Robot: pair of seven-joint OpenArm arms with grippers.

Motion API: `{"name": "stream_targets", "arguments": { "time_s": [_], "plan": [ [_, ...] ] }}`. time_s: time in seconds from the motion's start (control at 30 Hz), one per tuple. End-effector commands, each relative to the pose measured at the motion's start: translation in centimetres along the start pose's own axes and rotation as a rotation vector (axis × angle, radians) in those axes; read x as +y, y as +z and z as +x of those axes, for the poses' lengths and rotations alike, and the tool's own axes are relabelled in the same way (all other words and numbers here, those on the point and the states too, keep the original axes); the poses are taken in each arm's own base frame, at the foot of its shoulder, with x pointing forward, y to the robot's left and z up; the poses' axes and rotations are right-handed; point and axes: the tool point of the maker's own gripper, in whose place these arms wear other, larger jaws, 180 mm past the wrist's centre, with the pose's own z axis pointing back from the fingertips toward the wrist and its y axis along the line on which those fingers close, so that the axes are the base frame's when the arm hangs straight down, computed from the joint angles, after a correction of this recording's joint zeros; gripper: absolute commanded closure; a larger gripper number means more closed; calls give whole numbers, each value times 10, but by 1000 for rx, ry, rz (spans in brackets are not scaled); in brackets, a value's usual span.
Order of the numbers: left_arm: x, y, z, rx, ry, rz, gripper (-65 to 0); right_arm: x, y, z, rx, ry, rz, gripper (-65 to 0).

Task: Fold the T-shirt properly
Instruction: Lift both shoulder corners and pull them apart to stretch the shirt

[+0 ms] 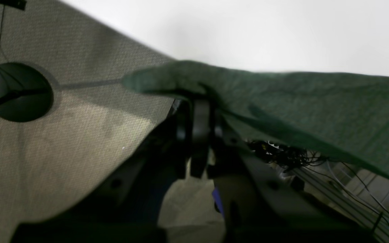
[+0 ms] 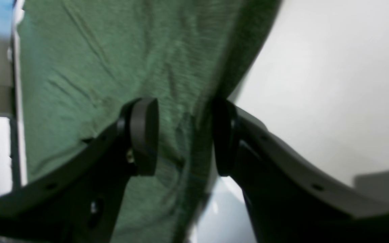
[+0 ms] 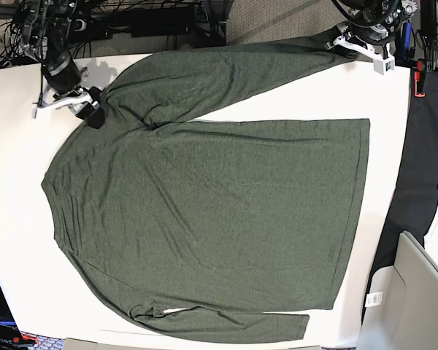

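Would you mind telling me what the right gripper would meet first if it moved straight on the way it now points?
Most likely the T-shirt: green fabric lies between and just ahead of the right gripper, whose jaws stand apart. How near the cloth is cannot be judged.

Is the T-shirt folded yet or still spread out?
Still spread: the T-shirt lies flat across the white table, body unfolded, both long sleeves stretched out along its edges.

T-shirt — soft matt heathered knit; table — smooth white; fingers matt black plastic.
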Motion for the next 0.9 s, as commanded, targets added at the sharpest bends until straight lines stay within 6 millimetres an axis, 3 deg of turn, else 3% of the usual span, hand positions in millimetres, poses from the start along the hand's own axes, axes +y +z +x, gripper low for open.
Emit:
{"name": "stream_targets", "arguments": {
  "time_s": [0.0,0.1,0.23,0.27,0.37,0.67,0.87],
  "plan": [
    [-1,4,5,-14,-15,-3,0,-4,1,-12,49,4,-23,-263],
    [0,4,5,-15,-13,-1,0,-5,2,-15,57,2,-24,-205],
    [0,4,5,-15,-13,-1,0,-7,3,-15,54,2,-29,-14],
    [0,4,5,-14,-13,-1,0,-8,4,-13,52,3,-32,0],
    [0,4,5,-13,-15,-1,0,-8,7,-13,51,6,-34,-6],
    [-7,13,21,-61,-60,-10,0,8,36,17,-45,88,-10,-6],
    [-15,24,34,-101,-110,-19,0,16,62,13,-41,176,18,-6]
  ]
}}
